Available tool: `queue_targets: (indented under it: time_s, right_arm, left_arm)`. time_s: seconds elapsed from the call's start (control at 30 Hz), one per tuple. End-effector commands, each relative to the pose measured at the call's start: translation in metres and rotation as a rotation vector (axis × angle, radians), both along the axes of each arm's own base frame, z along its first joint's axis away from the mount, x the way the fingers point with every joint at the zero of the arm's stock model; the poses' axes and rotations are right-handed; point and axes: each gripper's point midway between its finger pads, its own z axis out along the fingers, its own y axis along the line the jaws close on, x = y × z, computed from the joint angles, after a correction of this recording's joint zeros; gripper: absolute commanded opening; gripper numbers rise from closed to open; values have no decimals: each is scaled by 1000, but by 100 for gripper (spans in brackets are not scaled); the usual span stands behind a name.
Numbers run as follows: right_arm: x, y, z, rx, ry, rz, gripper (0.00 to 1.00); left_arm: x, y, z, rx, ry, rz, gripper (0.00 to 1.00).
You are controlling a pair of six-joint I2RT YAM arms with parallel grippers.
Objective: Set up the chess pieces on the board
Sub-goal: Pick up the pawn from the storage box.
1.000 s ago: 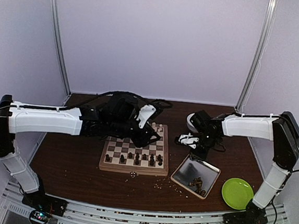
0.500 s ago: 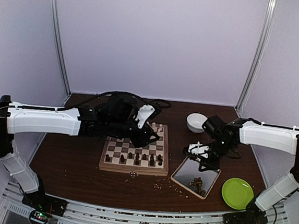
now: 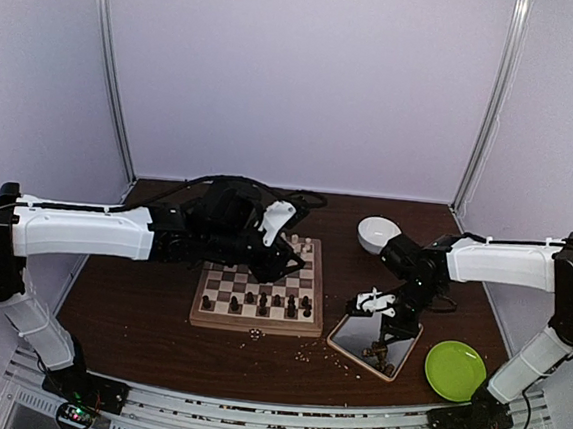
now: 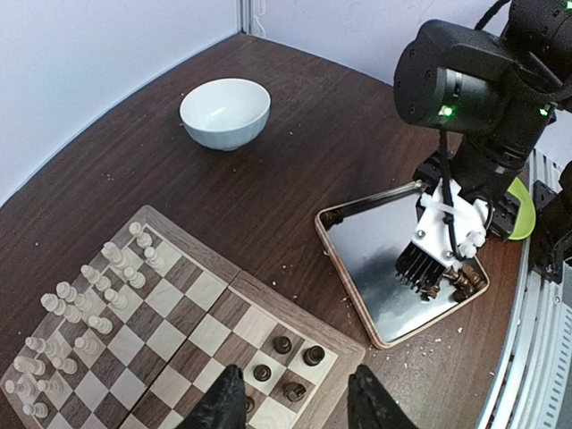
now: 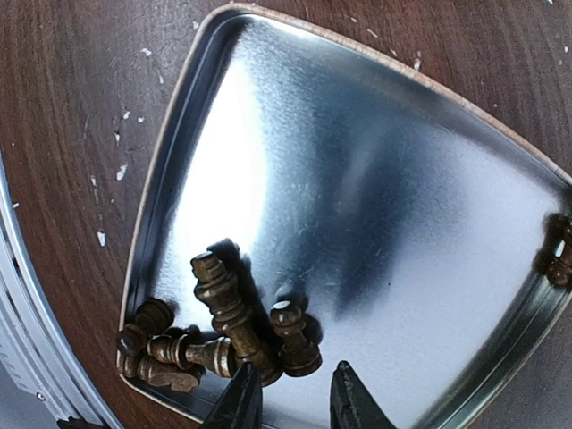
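**Robot test cell in a lab**

Plain pale panels (image 3: 299,75) wall in the dark brown table (image 3: 137,312) on three sides. They are joined by bare metal uprights (image 3: 115,69) at 11 and 1 o'clock. Two white-and-black machines, the left arm (image 3: 84,229) and the right arm (image 3: 493,261), are bolted to a slotted aluminium rail (image 3: 269,414) along the 6 o'clock edge. Small lights (image 3: 73,415) glow at their bases, and loose black cables (image 3: 303,194) run along the arms.

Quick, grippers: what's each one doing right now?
Left gripper: open, empty, over the cream-and-brown wooden chessboard.
Right gripper: slightly open, empty, just above dark brown wooden chess pieces in the shiny rectangular metal tray.
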Motion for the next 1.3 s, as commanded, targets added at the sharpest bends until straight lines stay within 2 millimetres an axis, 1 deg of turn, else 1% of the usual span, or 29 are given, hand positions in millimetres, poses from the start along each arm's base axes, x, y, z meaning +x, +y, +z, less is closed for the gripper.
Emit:
queue_targets:
  time_s: [0.0,0.37,0.43,0.63,0.8,1.03,1.27]
  right_arm:
    - [1,2,-7,-16,2,5,26]
    - [5,-4,-18,-57,-19,2,25]
    - [4,-6,-22,-70,-14,6,25]
    - [1,-5,-25,-75,-8,19,26]
    - [-2,-11,-30,-102,-1,14,27]
    - [5,-18,-26,-124,-57,-20,30]
    - [6,-14,-27,-114,-44,-30,22]
  left_arm:
    - [2,5,15,-32,-31,13,40]
    - [3,3,15,-34,-34,11,40]
    - [3,3,15,-34,-33,12,40]
    - [3,4,12,-31,-33,13,40]
    - [2,5,12,-29,-33,15,40]
    - [3,4,13,-32,-41,14,40]
    - [3,3,13,-35,-40,8,40]
